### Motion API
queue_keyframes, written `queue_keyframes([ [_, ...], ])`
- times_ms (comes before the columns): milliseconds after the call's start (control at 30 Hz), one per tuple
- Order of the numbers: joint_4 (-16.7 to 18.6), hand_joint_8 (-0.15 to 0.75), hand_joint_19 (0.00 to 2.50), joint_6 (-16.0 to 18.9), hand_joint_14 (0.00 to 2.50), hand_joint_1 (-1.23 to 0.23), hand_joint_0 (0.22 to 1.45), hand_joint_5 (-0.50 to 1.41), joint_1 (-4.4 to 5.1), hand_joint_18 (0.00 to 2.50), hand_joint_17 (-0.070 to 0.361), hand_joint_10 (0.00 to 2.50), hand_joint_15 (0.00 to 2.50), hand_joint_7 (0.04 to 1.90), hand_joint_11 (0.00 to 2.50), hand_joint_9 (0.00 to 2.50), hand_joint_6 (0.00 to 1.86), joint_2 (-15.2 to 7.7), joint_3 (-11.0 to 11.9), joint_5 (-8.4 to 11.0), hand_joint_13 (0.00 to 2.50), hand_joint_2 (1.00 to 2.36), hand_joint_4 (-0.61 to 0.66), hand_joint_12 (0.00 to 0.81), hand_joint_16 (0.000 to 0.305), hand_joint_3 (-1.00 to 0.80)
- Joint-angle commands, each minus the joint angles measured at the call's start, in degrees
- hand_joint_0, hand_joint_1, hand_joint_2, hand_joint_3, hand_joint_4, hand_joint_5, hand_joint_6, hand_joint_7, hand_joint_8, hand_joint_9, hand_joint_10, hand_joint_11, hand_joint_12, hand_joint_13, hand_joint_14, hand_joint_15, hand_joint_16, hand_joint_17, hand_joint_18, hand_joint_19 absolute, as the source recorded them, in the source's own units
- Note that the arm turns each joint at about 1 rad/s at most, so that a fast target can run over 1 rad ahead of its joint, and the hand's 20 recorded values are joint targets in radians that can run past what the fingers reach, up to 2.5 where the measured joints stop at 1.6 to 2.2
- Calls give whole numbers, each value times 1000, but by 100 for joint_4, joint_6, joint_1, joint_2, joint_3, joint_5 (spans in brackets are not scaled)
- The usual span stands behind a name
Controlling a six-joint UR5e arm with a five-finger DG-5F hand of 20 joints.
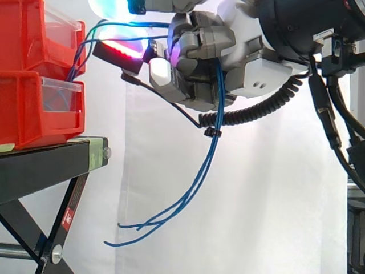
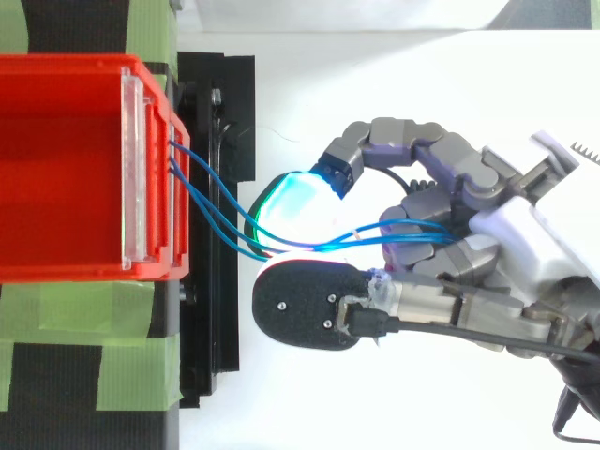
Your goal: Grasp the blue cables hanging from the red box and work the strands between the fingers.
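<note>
Strands of the blue cables [image 1: 218, 97] ran from the front of the red box [image 2: 56, 267] to the robot hand [image 1: 199, 51], whose curled fingers clasped them. Below it their loose ends hung free.

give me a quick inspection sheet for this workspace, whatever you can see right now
surface: black stand with green tape on top, carrying the bins
job's things: two red bins, stacked, clear fronts facing the hand
clutter: nothing seen
grippers: hand level with the upper bin and apart from it, fingers curled round the cables
cables: blue cables run from the lower bin's front into the hand, then hang below it with loose ends free
surroundings: white curtain behind the work
</note>
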Motion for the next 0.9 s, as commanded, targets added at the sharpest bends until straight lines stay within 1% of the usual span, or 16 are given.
queue_keyframes([
  [0,2,524,585,0,2500,-793,1038,-214,-4,2500,185,2500,1614,1022,2500,1955,912,-7,-4,0,1986,1013,253,623,246,-558],
  [167,2,524,585,0,2500,-783,942,-201,4,2500,185,2500,1614,1048,2500,1955,874,-7,-4,0,1986,1011,259,623,246,-684],
  [200,2,524,585,0,2500,-780,1001,-190,-4,2500,185,2500,1614,1030,2500,1955,925,2,5,0,1986,1013,254,623,246,-614],
  [233,2,524,585,0,2500,-768,1060,-189,-4,2500,185,2500,1614,1002,2500,1955,997,-7,-4,0,1986,1015,247,623,246,-456],
  [267,2,524,585,0,2500,-766,1067,-191,-4,2500,185,2500,1614,1006,2500,1955,999,2,5,0,1986,1015,245,623,246,-421],
  [333,2,524,585,0,2500,-728,1108,-172,-4,2500,185,2500,1614,961,2500,1955,1104,2,-4,0,1986,1012,242,623,246,-149],
  [467,2,524,585,0,2500,-706,1078,-22,4,2500,185,2500,1614,996,2500,1955,1037,-7,-4,0,1986,1002,248,623,246,-12],
  [533,2,524,585,0,2500,-653,948,86,-4,2500,185,2500,1614,1062,2500,1955,866,2,-4,0,1986,1247,268,623,246,-111],
  [567,2,524,585,0,2500,-643,935,102,-4,2500,185,2500,1614,1068,2500,1955,836,-7,-4,0,1986,1266,264,623,246,-108],
  [633,11,524,585,0,2500,-612,823,161,-4,2500,185,2500,1614,1114,2500,1955,711,2,-4,0,1986,1496,280,623,246,-197],
  [667,11,524,585,0,2500,-610,807,163,-4,2500,185,2500,1614,1116,2500,1955,708,-7,-4,0,1986,1526,279,623,246,-212],
  [700,11,524,585,0,2500,-606,722,190,-4,2500,185,2500,1614,1146,2500,1955,628,-7,5,0,1986,1636,297,623,246,-292],
  [733,11,524,585,0,2500,-607,669,205,-4,2500,185,2500,1614,1161,2500,1955,592,-7,-4,0,1986,1622,305,623,246,-382],
  [800,20,524,585,-9,2500,-625,690,213,-13,2500,185,2500,1614,1186,2500,1955,549,-7,-4,0,1986,1403,311,623,246,-388],
  [833,20,524,585,-9,2500,-641,798,212,-13,2500,185,2500,1614,1225,2500,1955,514,-7,-4,0,1986,1026,291,623,246,-330],
  [867,29,524,585,-26,2500,-632,790,211,-13,2500,185,2500,1614,1230,2500,1955,508,-7,5,0,1986,1002,286,623,246,-329],
])
